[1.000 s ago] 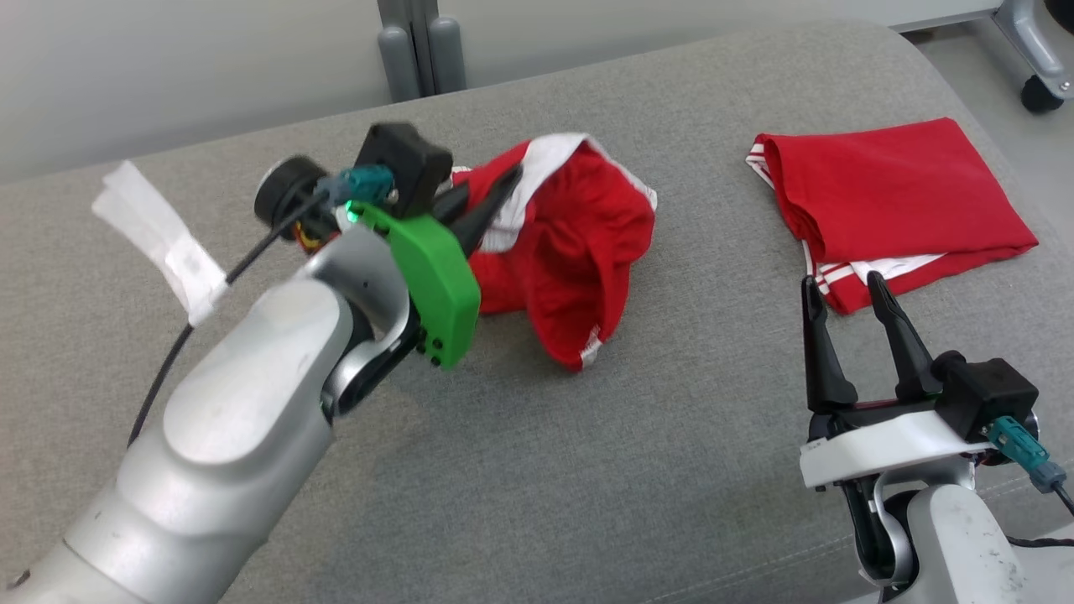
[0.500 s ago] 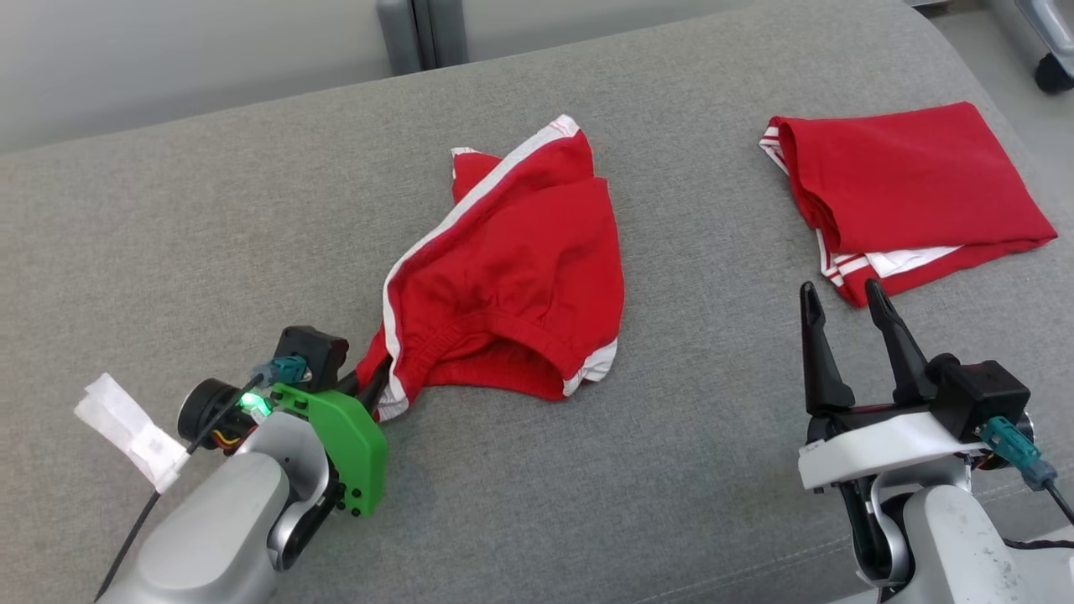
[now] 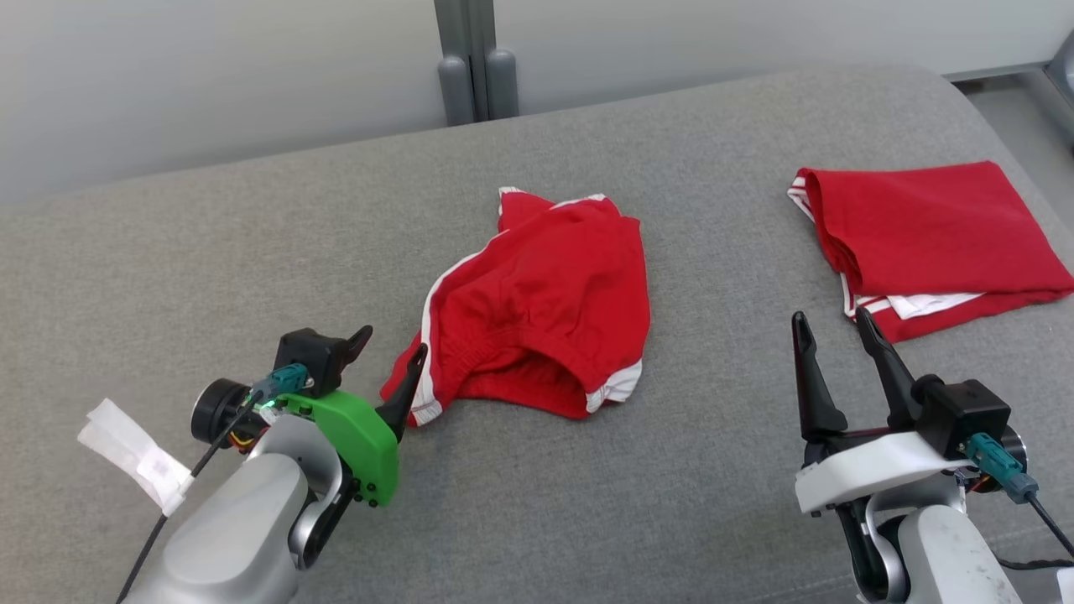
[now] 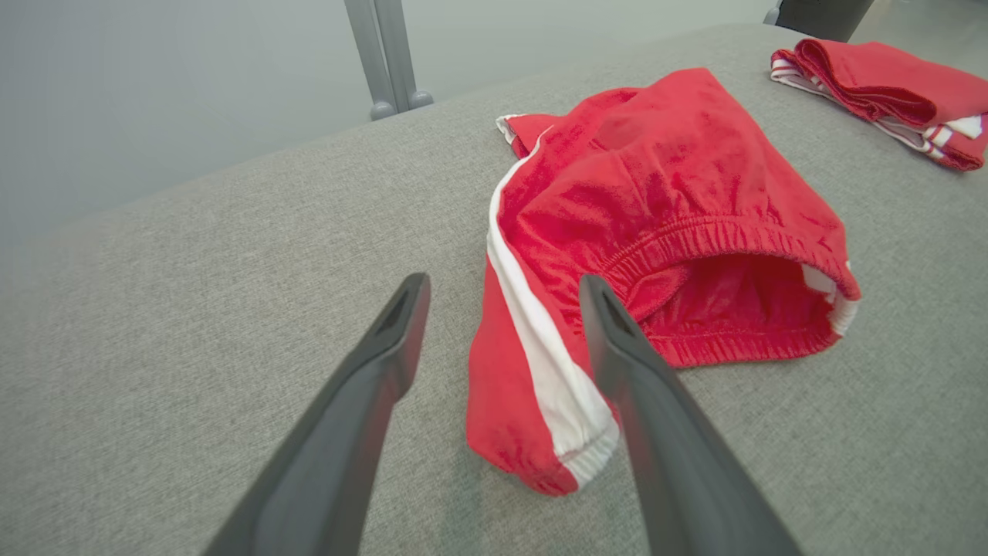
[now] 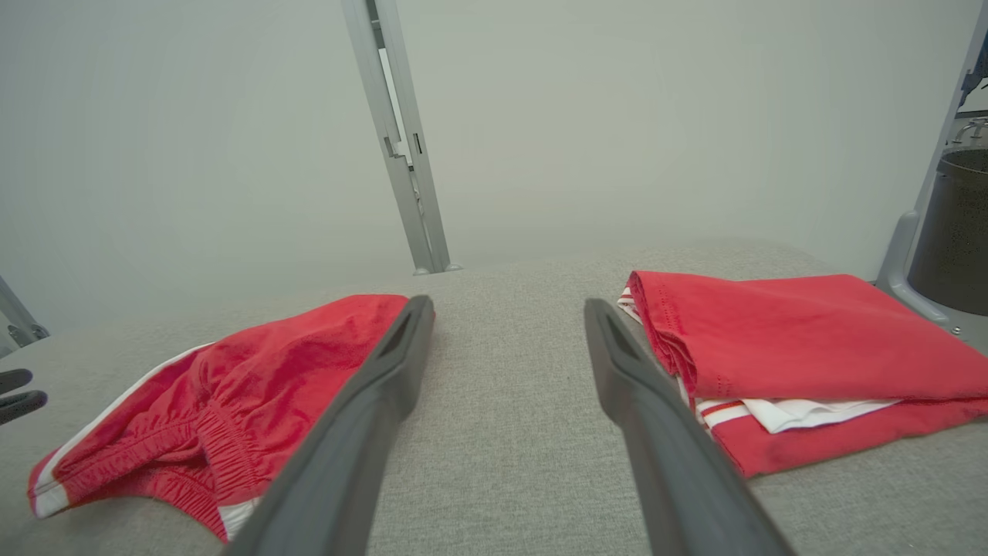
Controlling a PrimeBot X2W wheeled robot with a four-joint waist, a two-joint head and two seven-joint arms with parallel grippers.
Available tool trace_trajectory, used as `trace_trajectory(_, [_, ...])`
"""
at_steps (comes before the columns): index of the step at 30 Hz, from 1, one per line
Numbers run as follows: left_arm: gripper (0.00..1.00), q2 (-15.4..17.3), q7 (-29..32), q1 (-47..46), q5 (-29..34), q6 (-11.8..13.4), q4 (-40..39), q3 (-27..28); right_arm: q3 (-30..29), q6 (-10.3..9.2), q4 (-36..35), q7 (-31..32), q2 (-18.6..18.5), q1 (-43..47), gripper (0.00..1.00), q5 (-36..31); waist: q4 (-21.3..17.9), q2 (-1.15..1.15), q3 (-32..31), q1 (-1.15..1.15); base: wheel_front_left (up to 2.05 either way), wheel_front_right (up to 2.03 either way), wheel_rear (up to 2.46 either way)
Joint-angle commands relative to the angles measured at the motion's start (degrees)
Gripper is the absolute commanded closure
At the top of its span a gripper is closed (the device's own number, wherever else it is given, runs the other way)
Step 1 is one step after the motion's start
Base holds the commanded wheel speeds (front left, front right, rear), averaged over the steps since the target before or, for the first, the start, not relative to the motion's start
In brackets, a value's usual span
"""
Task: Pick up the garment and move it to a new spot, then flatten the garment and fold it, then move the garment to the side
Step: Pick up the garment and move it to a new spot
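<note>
Your left gripper [image 3: 390,346] stands wide and holds nothing, right at the near-left corner of the crumpled red shorts [image 3: 554,310], which lie mid-cushion [image 3: 252,252]. Your right gripper [image 3: 829,323] is also wide and empty, near the folded red garment [image 3: 931,226].

Left half and near edge of the cushion [image 3: 210,252] are free. Crumpled shorts [image 3: 554,310] block centre, folded red garment [image 3: 931,231] blocks right edge; open lane between those 2.
</note>
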Motion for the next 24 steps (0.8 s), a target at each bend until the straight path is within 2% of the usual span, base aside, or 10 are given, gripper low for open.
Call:
trace_trajectory(1, [0.00, -0.1, -1.1, 1.2, -0.2, 0.7, 0.2, 0.4, -0.4, -0.06, 0.0, 0.3, -0.1, 1.1, 0.00, -0.5, 2.5, 0.00, -3.8, 0.00, 0.00, 0.00, 0.00])
trace_trajectory(10, [0.00, -2.2, -6.4, 7.0, -2.5, 4.9, -2.7, 3.2, -2.9, -0.06, -1.3, 1.8, -0.1, 4.0, 0.00, -1.8, 7.8, 0.00, -8.2, 0.00, 0.00, 0.00, 0.00])
trace_trajectory(15, [0.00, -3.2, -8.1, 12.4, -2.9, 8.2, -5.0, 5.4, -3.9, -0.06, -1.2, 1.7, -0.1, 5.5, 0.00, -1.0, 10.4, 0.00, -9.4, 0.00, 0.00, 0.00, 0.00])
trace_trajectory(24, [0.00, -4.1, -8.5, 22.0, 1.5, 14.1, -13.8, 13.6, -3.4, -0.06, 0.3, 0.6, -0.2, 8.2, 0.00, 0.4, 12.3, 0.00, -10.4, 0.00, 0.00, 0.00, 0.00])
